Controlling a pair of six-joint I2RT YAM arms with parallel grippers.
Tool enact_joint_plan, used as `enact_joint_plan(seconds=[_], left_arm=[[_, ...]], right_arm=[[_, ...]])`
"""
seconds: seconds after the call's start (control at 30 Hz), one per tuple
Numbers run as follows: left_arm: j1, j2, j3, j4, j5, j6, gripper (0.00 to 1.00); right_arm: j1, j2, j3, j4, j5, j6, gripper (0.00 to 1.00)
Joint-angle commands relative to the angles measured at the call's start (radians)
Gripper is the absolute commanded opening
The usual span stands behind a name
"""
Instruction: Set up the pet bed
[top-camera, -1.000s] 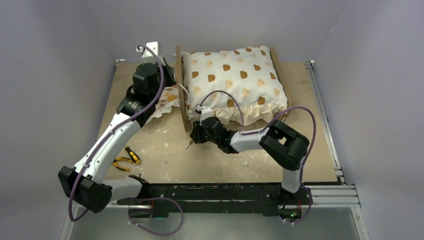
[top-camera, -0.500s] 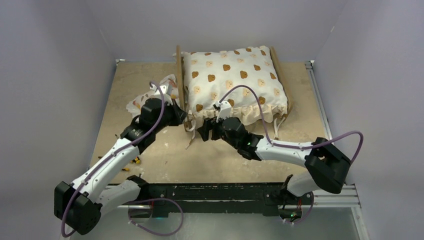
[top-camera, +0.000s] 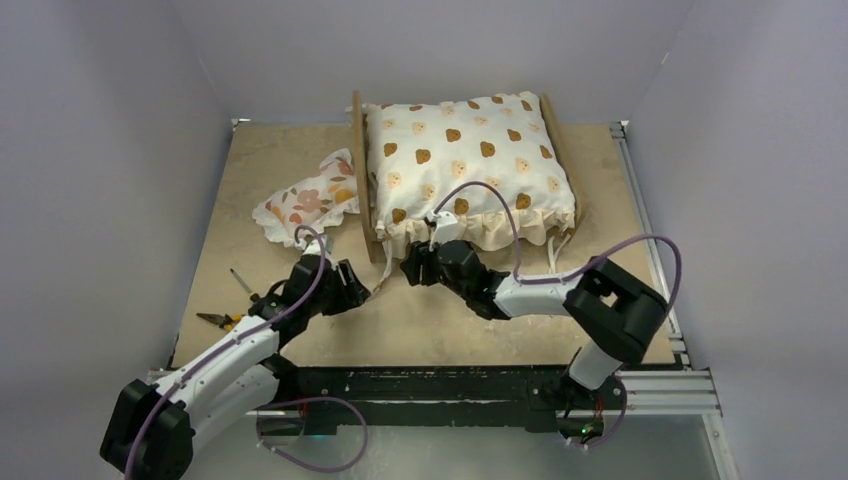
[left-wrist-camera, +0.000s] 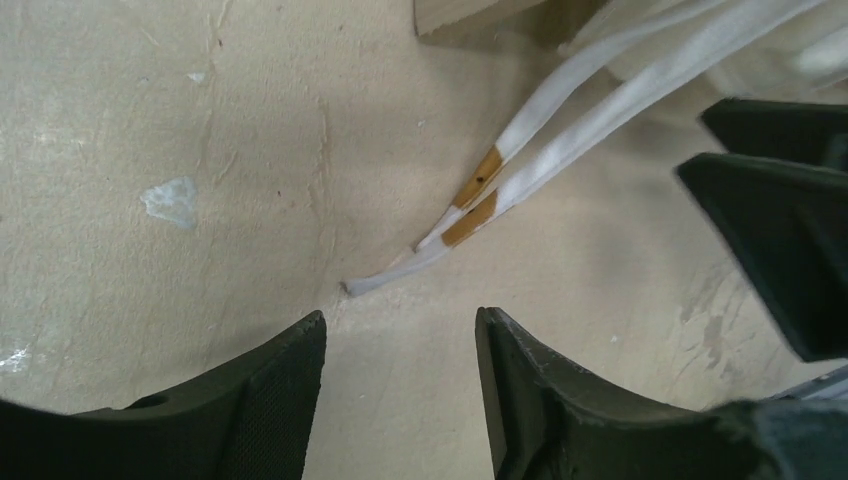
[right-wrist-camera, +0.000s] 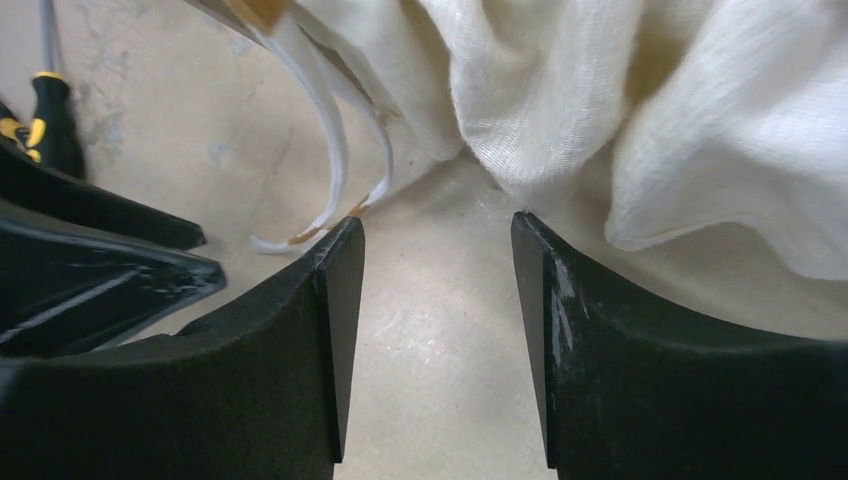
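While the pet bed sits far-middle on the table under the bear-print cushion, left gripper and right gripper both stand spread, pinching nothing (tie strings just ahead).

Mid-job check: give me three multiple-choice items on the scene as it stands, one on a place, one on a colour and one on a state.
1. Where does the floral pillow lie?
A. On the table, left of the pet bed
B. Off the table, on the floor
C. Right of the pet bed

2. What colour are the bears printed on the cushion?
A. Green
B. Blue
C. Brown

3. How is the left claw?
A. Shut tight, empty
B. Open, holding nothing
C. Shut on the floral pillow

Answers:
1. A: the top view shows it beside the bed's left rail.
2. C: brown bear faces dot the cream fabric.
3. B: its wrist view shows the fingers apart with only bare table between them.
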Motion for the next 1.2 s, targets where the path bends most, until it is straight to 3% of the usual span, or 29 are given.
enact_joint_plan(seconds=[0.0, 0.4, 0.67, 0.83, 1.17], left_arm=[[-0.001, -0.051, 0.018, 0.027, -0.050, -0.020, 0.58], [-0.003, 0.062, 0.068, 0.176, -0.010, 0.019, 0.61], [-0.016, 0.144, 0.085, 0.236, -0.022, 0.021, 0.61], [-0.031, 0.200, 0.102, 0.294, -0.031, 0.027, 0.61], [-0.052, 0.221, 0.147, 0.322, -0.098, 0.024, 0.61]], right_arm=[[-0.002, 0.082, 0.028, 0.194, -0.012, 0.023, 0.56], [-0.002, 0.249, 0.056, 0.407, 0.087, -0.012, 0.54], [-0.002, 0.273, 0.063, 0.445, 0.100, -0.056, 0.31], [-0.003, 0.236, 0.056, 0.402, 0.088, -0.067, 0.00], [-0.006, 0.068, 0.102, 0.114, 0.023, -0.031, 0.00]])
